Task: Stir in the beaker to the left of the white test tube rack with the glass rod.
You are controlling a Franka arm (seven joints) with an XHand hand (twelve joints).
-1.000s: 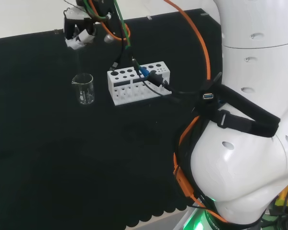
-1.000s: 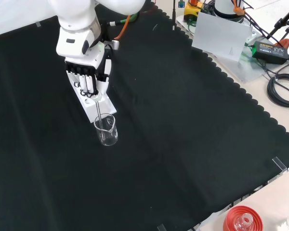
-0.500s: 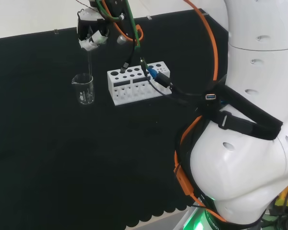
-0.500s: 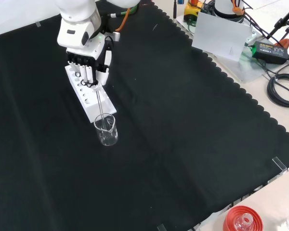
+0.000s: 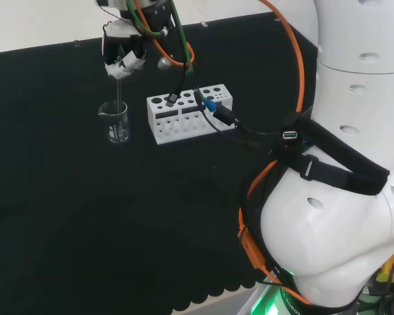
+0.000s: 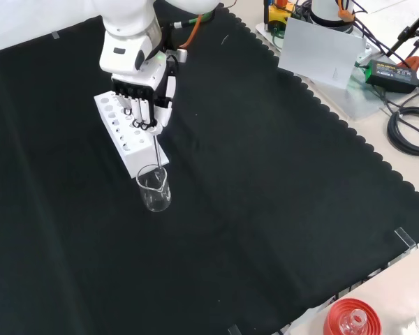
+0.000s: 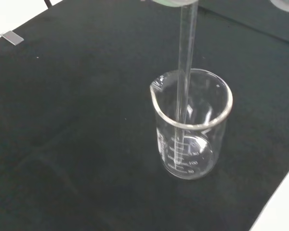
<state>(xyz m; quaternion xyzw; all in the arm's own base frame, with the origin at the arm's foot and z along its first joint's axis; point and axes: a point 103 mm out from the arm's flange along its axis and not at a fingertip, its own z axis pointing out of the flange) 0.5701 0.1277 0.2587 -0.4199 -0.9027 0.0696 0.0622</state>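
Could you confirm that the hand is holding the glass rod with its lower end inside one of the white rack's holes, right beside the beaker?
Not quite: the wrist view shows the glass rod reaching down inside the beaker, not the white rack. The hand does hold it, and the rack stands beside the beaker.

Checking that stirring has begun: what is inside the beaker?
The glass rod, held by the robot hand, reaches down into the beaker. No liquid can be seen in it; the rod's top is covered by the hand.

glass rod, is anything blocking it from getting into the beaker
Nothing visible does. The hand holds the glass rod, whose lower end already reaches down inside the open beaker. The white test tube rack stands beside the beaker, apart from the rod.
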